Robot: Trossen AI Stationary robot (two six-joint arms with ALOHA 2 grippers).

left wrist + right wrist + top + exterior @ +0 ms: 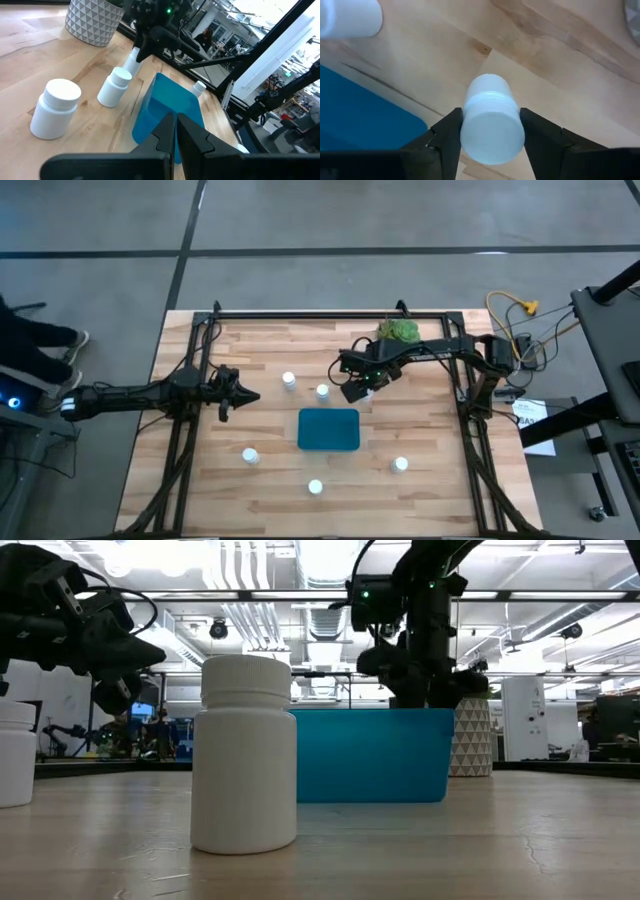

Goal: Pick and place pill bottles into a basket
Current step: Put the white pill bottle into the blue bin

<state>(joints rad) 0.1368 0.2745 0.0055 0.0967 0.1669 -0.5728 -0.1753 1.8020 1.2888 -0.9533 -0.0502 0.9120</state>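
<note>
1. Bottles (289, 381) – white all over, caps included; five stand on the table, and the one (491, 120) between the right gripper's (490, 131) fingers is white too.
2. Basket (329, 429) – plain teal-blue, no pattern, near the table's middle.
3. Table (430, 490) – light wood in pale planks, with darker grain lines and a small brown knot.
4. Pot (93, 20) – white with a grey triangle pattern; the plant (398, 331) in it is green, by the far edge.
5. Arms and both grippers – black; the left gripper (250, 396) likewise.
6. Frame (330, 314) along the table's edges – black.
7. Cable (512, 308) off the right edge – yellow.
8. Floor (300, 220) – grey.
</note>
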